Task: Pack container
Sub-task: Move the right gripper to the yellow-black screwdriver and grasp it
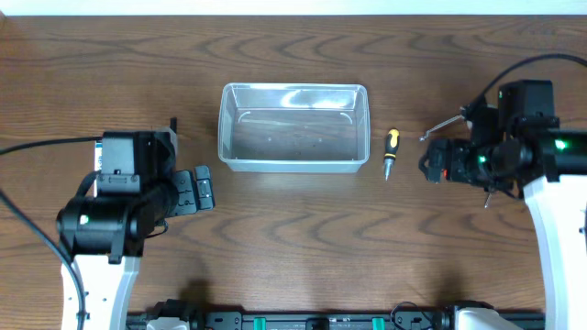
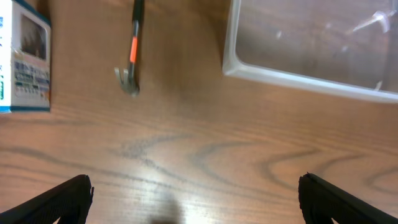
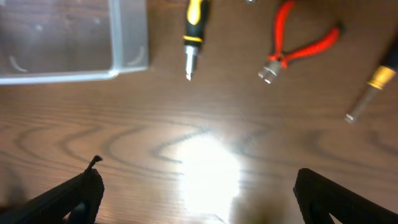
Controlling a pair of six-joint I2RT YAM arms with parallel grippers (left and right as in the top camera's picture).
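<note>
L arm sat at the left of the bench [image 1: 303, 247], its hand [image 2: 196, 182] high over bare wood, pointing right, fingers spread wide w/ nothing btwn them. R arm at the right side, hand [image 3: 199, 174] pointing left, also wide open & empty. Container [image 1: 292, 166] stood upright at centre-back btwn the arms, apart from both hands. A screwdriver [image 1: 391, 151] lay near its right wall, not touching.

Overhead, the arms partly hid the other items, which showed better in wrist views. L wrist: hammer [image 2: 132, 56], blurred, handle end cut by top edge; box [image 2: 25, 62] cut by left edge, print unreadable. R wrist: red pliers [image 3: 298, 46]; a yellow-collared tool [image 3: 373, 84] cut off at right, kind unclear. Container cropped in both wrist views.
</note>
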